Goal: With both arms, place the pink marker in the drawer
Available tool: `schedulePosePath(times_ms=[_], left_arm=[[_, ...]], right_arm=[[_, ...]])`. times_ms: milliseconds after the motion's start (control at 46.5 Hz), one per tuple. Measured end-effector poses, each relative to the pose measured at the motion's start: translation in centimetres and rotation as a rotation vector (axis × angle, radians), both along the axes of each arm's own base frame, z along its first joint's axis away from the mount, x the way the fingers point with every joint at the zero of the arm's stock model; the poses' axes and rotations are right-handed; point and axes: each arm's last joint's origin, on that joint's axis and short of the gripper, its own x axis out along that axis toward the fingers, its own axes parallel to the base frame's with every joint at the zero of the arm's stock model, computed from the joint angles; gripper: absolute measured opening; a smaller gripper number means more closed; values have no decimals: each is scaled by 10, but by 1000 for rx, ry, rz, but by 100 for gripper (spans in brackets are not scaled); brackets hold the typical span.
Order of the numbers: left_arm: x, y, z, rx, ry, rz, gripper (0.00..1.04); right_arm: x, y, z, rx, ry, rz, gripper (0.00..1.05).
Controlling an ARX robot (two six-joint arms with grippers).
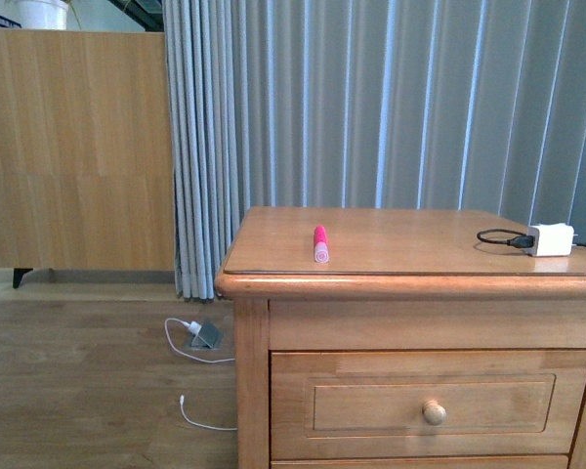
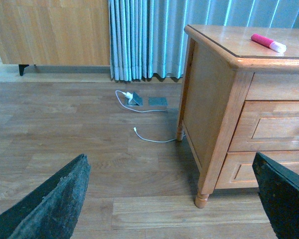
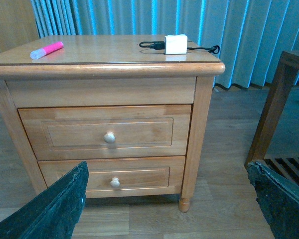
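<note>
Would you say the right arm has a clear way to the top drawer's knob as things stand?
Probably yes: the right gripper is open and faces the shut drawer, and nothing stands between it and the knob.

Count: 1 pink marker (image 1: 320, 243), 1 white charger block (image 1: 551, 238), 1 black cable (image 1: 498, 235), 1 nightstand (image 3: 203, 119), 2 drawers (top drawer (image 3: 65, 134), lower drawer (image 3: 149, 177)), 2 knobs (image 3: 109, 137), one per drawer.

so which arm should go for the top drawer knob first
Right, probably: the right gripper faces the drawer front squarely, its knob ahead between the open fingers. The left gripper sits off the nightstand's side, with that knob only at its view's edge.
</note>
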Motion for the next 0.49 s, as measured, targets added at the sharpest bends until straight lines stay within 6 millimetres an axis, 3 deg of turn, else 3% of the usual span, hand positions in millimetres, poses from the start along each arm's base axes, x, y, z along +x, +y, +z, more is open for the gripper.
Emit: schedulePosePath(times_ms=[494], left_arm=[[0,0,0,0,0,0,99]], right_arm=[[0,0,0,0,0,0,96]])
